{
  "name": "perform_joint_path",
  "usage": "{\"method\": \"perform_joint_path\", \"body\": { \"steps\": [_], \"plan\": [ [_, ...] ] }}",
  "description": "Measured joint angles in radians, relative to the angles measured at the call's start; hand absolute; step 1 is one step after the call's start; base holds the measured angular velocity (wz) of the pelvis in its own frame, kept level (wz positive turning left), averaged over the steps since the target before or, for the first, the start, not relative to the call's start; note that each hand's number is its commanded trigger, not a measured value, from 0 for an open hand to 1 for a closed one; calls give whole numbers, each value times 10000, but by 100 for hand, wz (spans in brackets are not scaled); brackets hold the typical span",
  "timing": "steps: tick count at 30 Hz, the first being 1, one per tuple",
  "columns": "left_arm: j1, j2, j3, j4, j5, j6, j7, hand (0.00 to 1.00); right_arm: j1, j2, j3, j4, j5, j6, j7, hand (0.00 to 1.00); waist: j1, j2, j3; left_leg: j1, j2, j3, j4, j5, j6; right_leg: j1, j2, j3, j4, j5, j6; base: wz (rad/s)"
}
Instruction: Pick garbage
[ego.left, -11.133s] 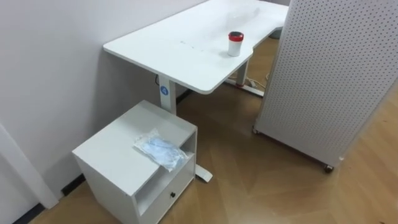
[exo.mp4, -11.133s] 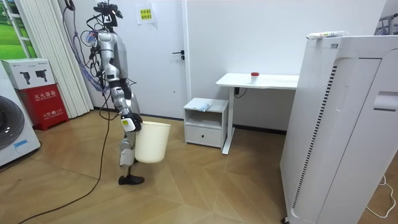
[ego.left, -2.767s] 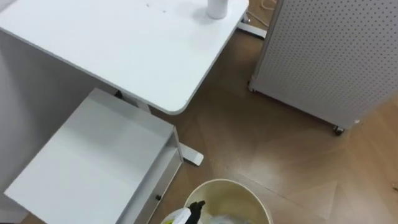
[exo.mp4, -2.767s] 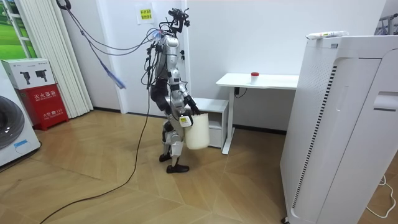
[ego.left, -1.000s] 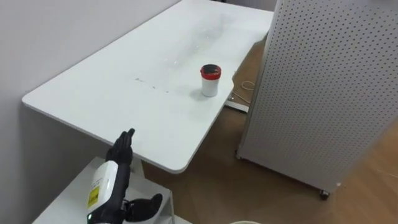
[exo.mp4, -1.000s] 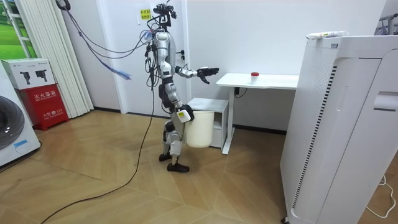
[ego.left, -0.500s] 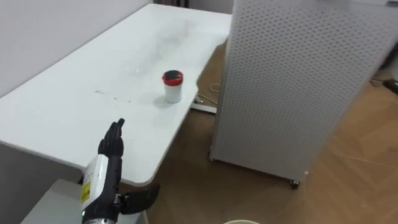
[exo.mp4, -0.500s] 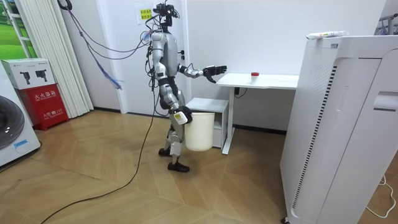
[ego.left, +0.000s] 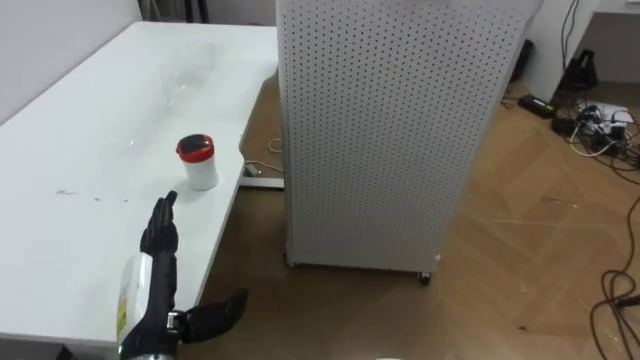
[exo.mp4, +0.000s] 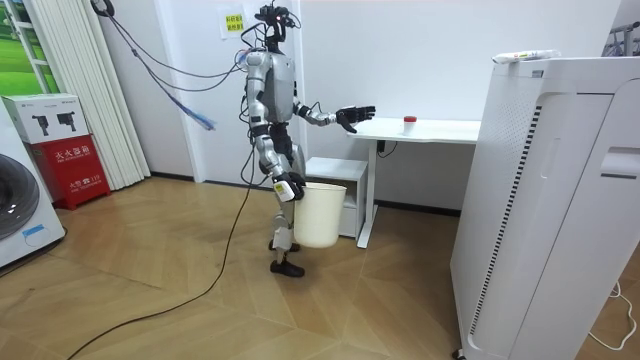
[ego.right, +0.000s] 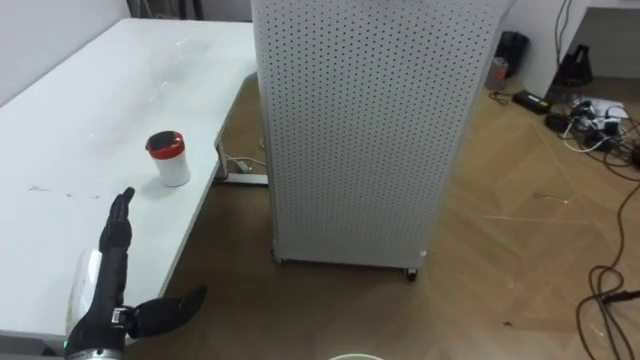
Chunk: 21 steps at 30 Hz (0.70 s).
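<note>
A white cup with a red lid (ego.left: 198, 163) stands on the white desk (ego.left: 70, 130), near its right edge. My left hand (ego.left: 158, 245) is open above the desk, fingers straight and pointing at the cup, a short way before it. In the room view I stand beside the desk (exo.mp4: 440, 130) with that left hand (exo.mp4: 355, 117) stretched toward the cup (exo.mp4: 409, 120). My right hand (exo.mp4: 284, 189) hangs at my side, shut on the rim of a cream waste bin (exo.mp4: 320, 215) carried off the floor.
A tall white perforated cabinet on castors (ego.left: 390, 130) stands close to the desk's right edge, leaving a narrow strip of wooden floor (ego.left: 260, 215). Cables and a power strip (ego.left: 600, 125) lie on the floor at far right. A low white drawer unit (exo.mp4: 340, 172) stands behind the bin.
The view has swung right, so the desk and cup sit further left. My left hand has reached further over the desk toward the cup. I have stepped slightly toward the desk with the bin.
</note>
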Motion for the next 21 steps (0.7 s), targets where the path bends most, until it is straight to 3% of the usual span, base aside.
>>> {"method": "perform_joint_path", "body": {
  "steps": [4,7,8,9,12,13,14,18,19,20,21],
  "plan": [
    [-4,21,33,6,-425,0,-25,0,21,-1,2,-37,13,-7,10,100,8,-56,48,138,3,-35,17,-6,-8,138,-95,-483,31,-90,-67,-1],
    [11,32,189,21,-446,9,-26,0,-19,19,2,-118,-29,-6,27,100,31,-192,185,42,9,57,487,-93,-106,95,-185,-700,310,-310,-148,-6],
    [38,40,229,22,-451,14,-28,0,-12,21,5,-105,-58,-5,34,100,26,-258,235,-145,36,74,1135,-197,-209,44,-229,-679,510,-529,-191,-5],
    [67,40,230,20,-459,15,-30,0,16,21,8,-90,-54,-4,36,100,28,-276,233,-264,49,80,1516,-231,-242,39,-247,-663,634,-645,-209,-4],
    [136,32,272,20,-554,16,-52,0,125,-24,11,-50,-13,0,4,100,48,-155,203,-1060,266,-95,3679,-278,-332,170,-161,-652,1077,-999,-436,-2],
    [136,30,279,20,-682,15,-52,0,134,-51,9,-59,8,0,-16,100,24,-31,233,-1537,373,-244,4593,-194,-417,316,-9,-643,1129,-1068,-496,5],
    [167,12,328,33,-684,14,-52,0,145,-43,6,-40,11,2,-52,100,21,-103,253,-1858,366,-399,4894,-216,-430,314,0,-559,1330,-1240,-562,12],
    [173,-29,365,31,-894,11,-57,0,163,-41,1,36,46,23,-247,100,67,-190,250,-3284,179,-498,3522,-111,-458,354,-102,-544,1611,-1637,-514,8],
    [220,-27,394,35,-894,11,-59,0,199,-49,4,33,59,23,-295,100,174,-195,247,-3536,152,-634,2595,289,-540,433,-154,-546,1611,-1733,-514,-22],
    [253,-40,450,38,-876,12,-82,0,268,-44,24,28,66,33,-312,100,353,-254,208,-3647,108,-657,1923,1054,-515,553,-265,-526,1646,-1877,-438,-24],
    [255,-41,490,37,-868,12,-100,0,299,-48,47,13,78,34,-312,100,369,-239,181,-3649,78,-697,1694,1344,-506,624,-296,-528,1632,-1935,-385,-9]
  ]
}}
